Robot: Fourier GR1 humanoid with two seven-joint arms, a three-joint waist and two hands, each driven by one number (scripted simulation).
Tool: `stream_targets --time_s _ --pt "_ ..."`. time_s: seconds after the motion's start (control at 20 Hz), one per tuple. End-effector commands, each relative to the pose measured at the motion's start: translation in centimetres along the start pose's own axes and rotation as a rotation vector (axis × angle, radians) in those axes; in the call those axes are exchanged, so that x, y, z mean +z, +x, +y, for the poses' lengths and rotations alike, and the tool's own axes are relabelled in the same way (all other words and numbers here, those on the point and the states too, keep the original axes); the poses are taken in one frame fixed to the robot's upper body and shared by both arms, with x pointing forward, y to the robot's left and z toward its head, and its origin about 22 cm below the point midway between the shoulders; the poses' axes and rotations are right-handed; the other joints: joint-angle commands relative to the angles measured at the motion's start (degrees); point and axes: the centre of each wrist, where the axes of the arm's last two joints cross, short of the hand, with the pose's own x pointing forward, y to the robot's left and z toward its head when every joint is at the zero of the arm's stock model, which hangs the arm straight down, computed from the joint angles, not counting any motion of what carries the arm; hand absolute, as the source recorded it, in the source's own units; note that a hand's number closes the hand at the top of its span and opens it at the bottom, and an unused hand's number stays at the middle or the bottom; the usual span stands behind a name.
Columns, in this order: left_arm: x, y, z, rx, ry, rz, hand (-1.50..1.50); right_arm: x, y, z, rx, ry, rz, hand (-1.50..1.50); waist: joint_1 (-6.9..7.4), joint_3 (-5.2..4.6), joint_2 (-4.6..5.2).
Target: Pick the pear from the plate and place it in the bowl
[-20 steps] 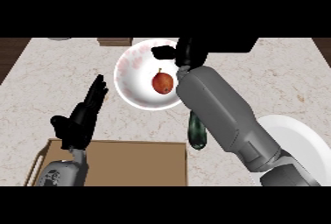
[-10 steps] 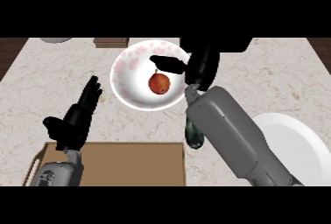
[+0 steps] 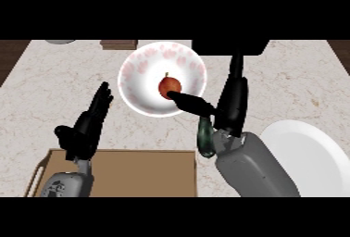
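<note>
A reddish-brown pear (image 3: 168,85) with a short stem lies in the middle of a white plate with pink blotches (image 3: 145,69) at the back centre of the counter. My right hand (image 3: 231,109) stands just right of the plate, open, its fingers straight and pointing away. Its thumb (image 3: 190,102) reaches left over the plate's rim and its tip is above the pear's near side. A white bowl (image 3: 308,150) sits at the right, close beside my right forearm. My left hand (image 3: 86,126) rests open, fingers up, left of the plate.
A brown cardboard tray (image 3: 130,173) lies at the front between my forearms. A dark green vegetable (image 3: 203,141) is partly hidden by my right wrist. At the back edge are a black block (image 3: 229,46), a small brown box (image 3: 118,44) and a grey item (image 3: 60,41).
My right hand has come back from over the plate's far right rim to its right side, and the thumb now reaches over the pear. The left hand has barely moved.
</note>
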Motion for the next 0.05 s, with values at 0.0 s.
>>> stream_targets --time_s 0.0 --pt "-0.89 -0.15 0.63 0.000 0.001 0.000 0.00 2.83 -1.58 -0.98 0.011 0.022 -0.001 -1.50 0.23 -0.01 0.11"
